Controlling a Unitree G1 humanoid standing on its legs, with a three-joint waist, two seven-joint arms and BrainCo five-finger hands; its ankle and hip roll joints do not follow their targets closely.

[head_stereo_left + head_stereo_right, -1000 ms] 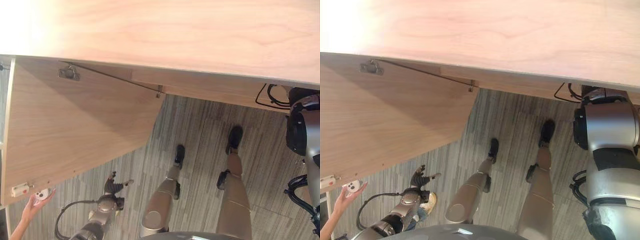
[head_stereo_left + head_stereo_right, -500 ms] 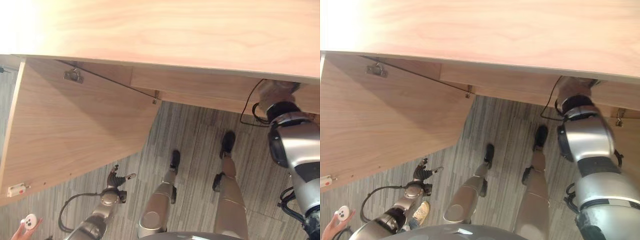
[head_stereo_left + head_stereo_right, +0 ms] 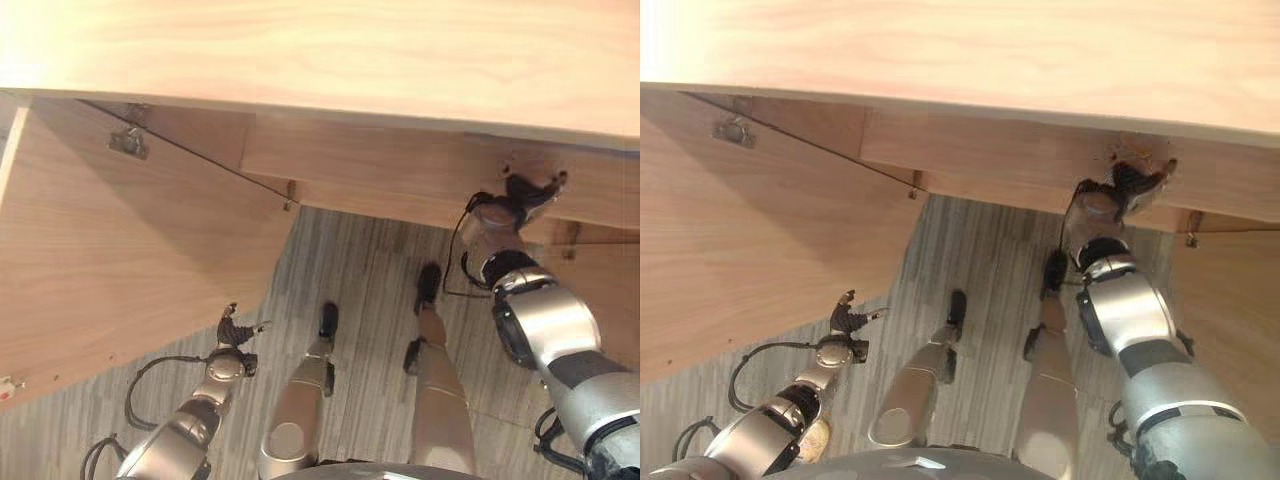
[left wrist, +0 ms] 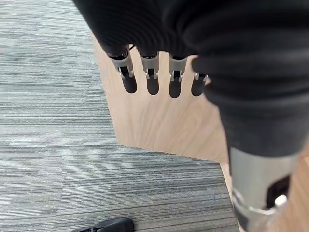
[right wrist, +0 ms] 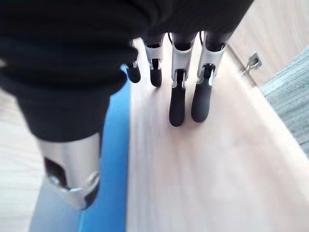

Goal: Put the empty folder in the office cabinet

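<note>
Drawing back from under the cabinet top, where it was hidden a second ago, the right robot hand [image 3: 512, 195] is now at the front of the light wooden office cabinet [image 3: 350, 160], just under the overhanging top edge. In its wrist view the fingers [image 5: 176, 104] are straight and apart, resting loose over a pale wood panel [image 5: 193, 183] and clamped on nothing. The flat blue plastic folder [image 5: 108, 159] lies against that panel along the thumb side of the hand, beside the fingers rather than between them. I cannot tell whether the thumb touches it. A small metal hinge [image 5: 251, 62] sits at the far edge of the panel, with grey carpet beyond it.

I read this as the delivery step nearly done: the folder is at the cabinet and appears to be out of my grip. I can't confirm from here that it sits fully inside.

The right arm is stretched well forward and up, wrist bent towards the cabinet front. The left robot hand [image 3: 235, 335] hangs low over the grey striped carpet floor [image 3: 350, 260], its fingers [image 4: 152, 79] straight and empty, near the lower corner of the open wooden cabinet door [image 3: 120, 260]. The person's hand that was by that door's lower edge a moment ago is gone.
</note>
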